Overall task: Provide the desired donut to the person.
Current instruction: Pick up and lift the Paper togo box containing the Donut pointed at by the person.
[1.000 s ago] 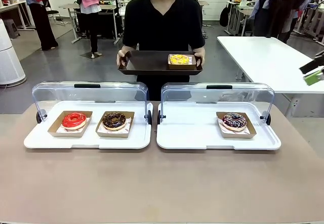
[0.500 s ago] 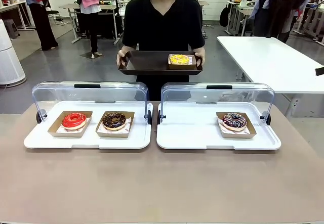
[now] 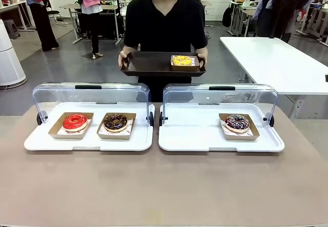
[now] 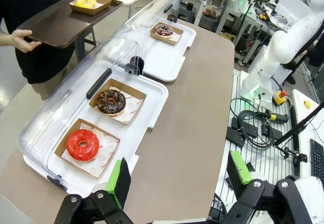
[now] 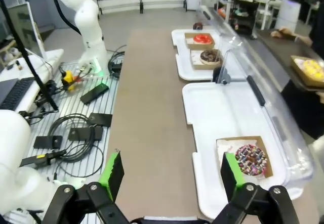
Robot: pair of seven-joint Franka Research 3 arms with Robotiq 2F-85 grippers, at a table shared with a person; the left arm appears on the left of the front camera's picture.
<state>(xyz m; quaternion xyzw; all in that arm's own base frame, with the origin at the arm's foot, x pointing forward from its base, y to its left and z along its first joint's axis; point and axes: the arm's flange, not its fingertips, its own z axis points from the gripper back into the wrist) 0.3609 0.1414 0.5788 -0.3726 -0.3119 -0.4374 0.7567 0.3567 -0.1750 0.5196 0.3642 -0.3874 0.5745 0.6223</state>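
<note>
Left hand (image 4: 178,159) and right hand (image 5: 171,156) gape empty; person (image 3: 165,22) holds tray (image 3: 146,64) crosswise, yellow donut (image 3: 182,60) aboard.

Person in black T-shirt (image 3: 165,22) holds dark brown tray (image 3: 148,63) carrying yellow-iced donut (image 3: 181,60). Red-glazed donut (image 3: 75,121), chocolate donut (image 3: 115,121) share left white tray (image 3: 87,144).

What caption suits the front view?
Person holds brown tray with yellow donut; left display tray holds red donut and chocolate donut, right display tray a sprinkled donut.
</note>
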